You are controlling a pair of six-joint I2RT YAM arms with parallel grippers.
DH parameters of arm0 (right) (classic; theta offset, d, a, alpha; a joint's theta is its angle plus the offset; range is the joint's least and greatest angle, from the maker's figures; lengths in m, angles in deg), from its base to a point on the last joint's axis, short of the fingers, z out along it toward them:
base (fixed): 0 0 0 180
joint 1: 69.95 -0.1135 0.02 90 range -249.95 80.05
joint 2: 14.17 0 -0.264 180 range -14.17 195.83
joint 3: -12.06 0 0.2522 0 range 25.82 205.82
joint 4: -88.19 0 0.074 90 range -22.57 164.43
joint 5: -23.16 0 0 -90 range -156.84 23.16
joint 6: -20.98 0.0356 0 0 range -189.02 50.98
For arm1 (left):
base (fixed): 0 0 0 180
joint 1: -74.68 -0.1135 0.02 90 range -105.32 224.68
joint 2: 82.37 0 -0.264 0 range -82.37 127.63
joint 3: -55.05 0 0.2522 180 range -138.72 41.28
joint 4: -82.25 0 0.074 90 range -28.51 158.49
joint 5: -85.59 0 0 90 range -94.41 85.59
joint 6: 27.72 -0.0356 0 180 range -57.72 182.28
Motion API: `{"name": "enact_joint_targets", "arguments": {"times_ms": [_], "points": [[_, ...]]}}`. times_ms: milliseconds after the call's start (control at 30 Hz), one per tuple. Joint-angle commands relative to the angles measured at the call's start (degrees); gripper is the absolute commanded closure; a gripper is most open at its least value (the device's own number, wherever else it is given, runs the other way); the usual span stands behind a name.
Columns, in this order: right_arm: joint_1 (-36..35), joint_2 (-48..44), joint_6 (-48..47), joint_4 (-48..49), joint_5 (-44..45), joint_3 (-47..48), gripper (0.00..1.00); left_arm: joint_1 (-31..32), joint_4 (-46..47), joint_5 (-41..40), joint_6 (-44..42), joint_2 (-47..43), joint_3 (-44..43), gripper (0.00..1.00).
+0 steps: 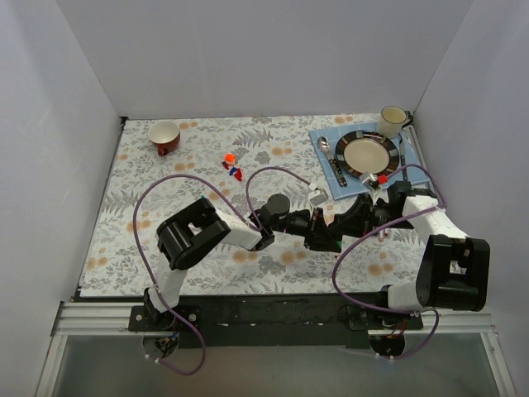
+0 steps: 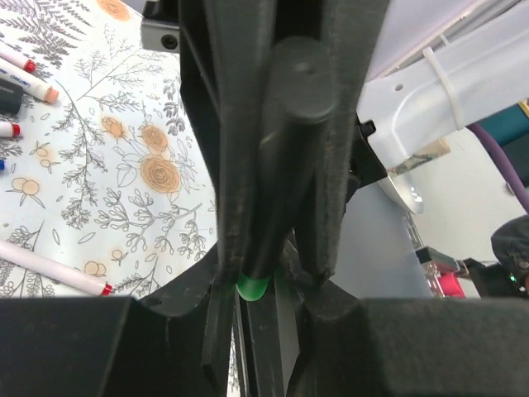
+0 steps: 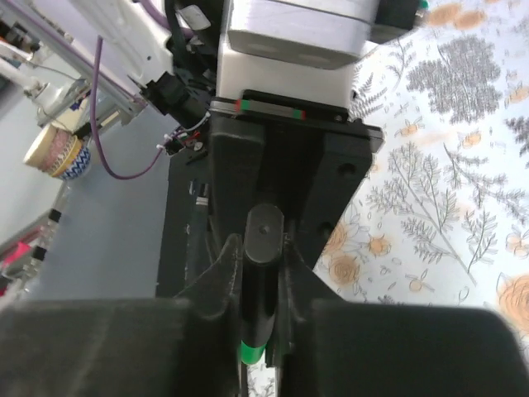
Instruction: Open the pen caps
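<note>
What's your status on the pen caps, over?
Left end effector and right end effector shut on black marker, green end showing. Uncapping unclear. Other pens lie apart.

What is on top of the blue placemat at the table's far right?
On the placemat lie a dark-rimmed plate, a spoon left of it, and a cream mug at the far corner. The right arm covers the mat's near edge, so anything there is hidden.

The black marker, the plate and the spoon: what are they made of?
The black marker looks like plastic: a smooth, dull dark barrel with a green end. The plate is probably glazed ceramic: a glossy cream middle and a dark patterned rim. The spoon beside it looks like metal, silvery and shiny, though it is small here.
</note>
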Motion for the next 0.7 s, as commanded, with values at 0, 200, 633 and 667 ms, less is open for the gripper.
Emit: {"name": "enact_joint_targets", "arguments": {"times_ms": [0, 200, 633, 667], "points": [[-0.6, -0.3, 0.5, 2.4, -6.7, 1.9, 0.99, 0.4, -3.7, 0.7, -2.9, -4.5, -1.6, 1.00], [0.0, -1.4, 6.7, 8.2, -8.7, 0.7, 0.99, 0.0, 10.6, -6.9, 3.0, -5.7, 4.9, 0.65], [2.7, 0.4, 9.6, 9.6, -10.2, -0.1, 0.99, 1.8, 27.5, -17.3, 9.7, 0.4, 5.9, 0.48], [2.7, 0.6, 9.1, 9.2, -10.2, 0.0, 0.99, 1.8, 27.6, -17.4, 9.7, 0.7, 5.1, 0.48]]}}
